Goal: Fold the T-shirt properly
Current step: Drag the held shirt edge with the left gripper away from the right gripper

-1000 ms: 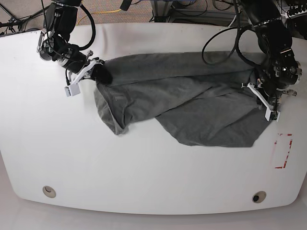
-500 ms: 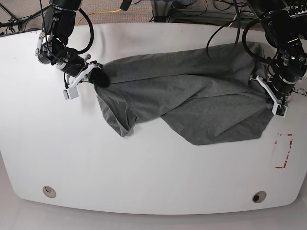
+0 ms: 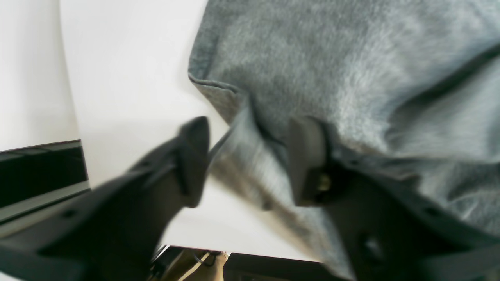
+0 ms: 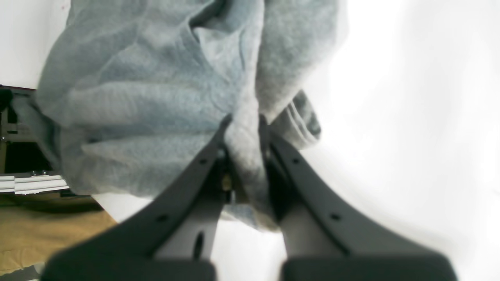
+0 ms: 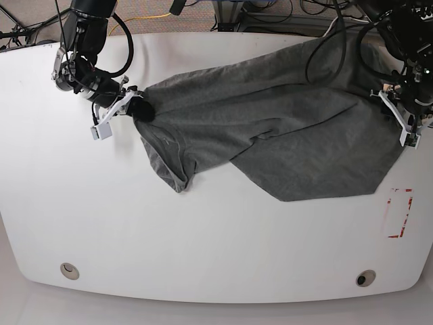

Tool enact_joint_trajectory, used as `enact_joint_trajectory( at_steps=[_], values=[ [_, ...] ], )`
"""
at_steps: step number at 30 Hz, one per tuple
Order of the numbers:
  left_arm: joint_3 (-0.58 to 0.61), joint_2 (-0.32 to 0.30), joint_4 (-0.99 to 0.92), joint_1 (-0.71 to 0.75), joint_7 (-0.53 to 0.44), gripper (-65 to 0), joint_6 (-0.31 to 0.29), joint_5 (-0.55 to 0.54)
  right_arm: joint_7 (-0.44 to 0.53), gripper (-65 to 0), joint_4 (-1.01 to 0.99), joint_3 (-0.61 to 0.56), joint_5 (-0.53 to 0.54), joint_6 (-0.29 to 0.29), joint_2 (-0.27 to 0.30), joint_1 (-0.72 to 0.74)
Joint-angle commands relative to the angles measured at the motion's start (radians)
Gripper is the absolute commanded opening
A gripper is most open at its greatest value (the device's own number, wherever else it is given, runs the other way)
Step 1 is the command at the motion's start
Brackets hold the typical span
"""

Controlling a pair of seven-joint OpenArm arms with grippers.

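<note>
Left hand (image 3: 246, 164) parted; right hand (image 4: 243, 136) pinches T-shirt (image 5: 270, 128).

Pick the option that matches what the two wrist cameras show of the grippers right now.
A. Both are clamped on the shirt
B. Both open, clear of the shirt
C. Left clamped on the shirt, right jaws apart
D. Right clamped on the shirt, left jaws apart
D: the right gripper pinches a fold of the T-shirt, while the left gripper has its jaws spread with cloth loose between them.

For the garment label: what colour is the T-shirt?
Plain heather grey T-shirt, no print visible; the base view shows it best.
</note>
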Motion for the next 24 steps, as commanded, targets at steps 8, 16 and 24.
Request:
enact_joint_trajectory(
  at_steps=[8,16,24],
  values=[
    [-0.09,-0.013,0.012,0.069,-0.006,-29.7,0.0,0.008,0.018,-65.0,0.014,0.001,0.023,0.005,0.012,0.008],
    [-0.173,-0.009,0.008,0.087,-0.008,-29.7,0.0,0.014,0.018,-65.0,0.014,0.0,0.023,0.005,0.011,0.01],
    [-0.323,-0.012,-0.141,0.086,-0.078,-29.4,0.0,0.014,0.017,-65.0,0.014,-0.004,0.023,0.006,0.009,0.01]
  ],
)
